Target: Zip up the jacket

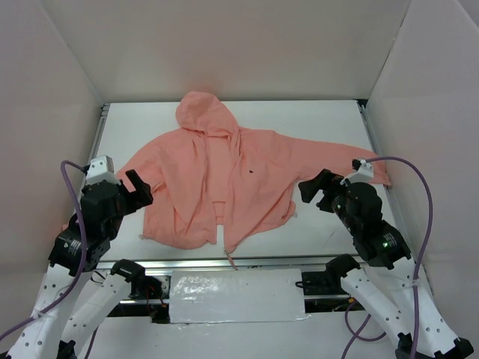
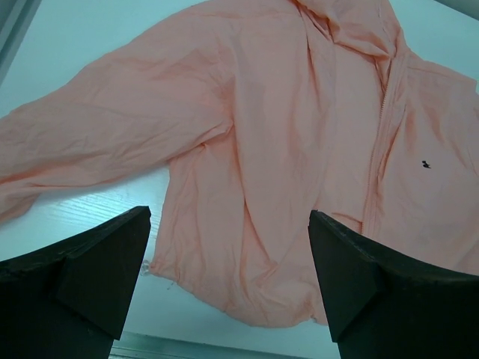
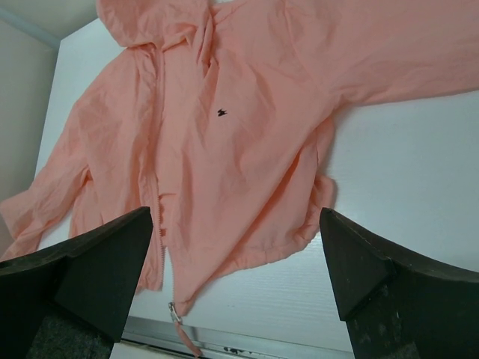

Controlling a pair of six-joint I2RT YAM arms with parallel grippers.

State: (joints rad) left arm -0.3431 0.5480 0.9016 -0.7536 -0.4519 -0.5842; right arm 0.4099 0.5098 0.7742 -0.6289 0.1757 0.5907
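The white surface (image 1: 329, 120) carries the salmon-pink hooded jacket (image 1: 187, 172), spread front-up at its middle, hood toward the far wall, front panels parted. The left gripper (image 1: 141, 187) by one sleeve and the right gripper (image 1: 313, 193) by the other hover with jaws spread wide, holding nothing. The zipper pull (image 3: 174, 310) lies at the hem; the dark chest logo (image 1: 251, 171) faces up.

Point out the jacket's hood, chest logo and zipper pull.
Hood (image 1: 198, 112): top view, centre of its fabric.
Chest logo (image 3: 222, 113): right wrist view, on the dark mark.
Zipper pull (image 3: 174, 309): right wrist view, metal piece at the hem.
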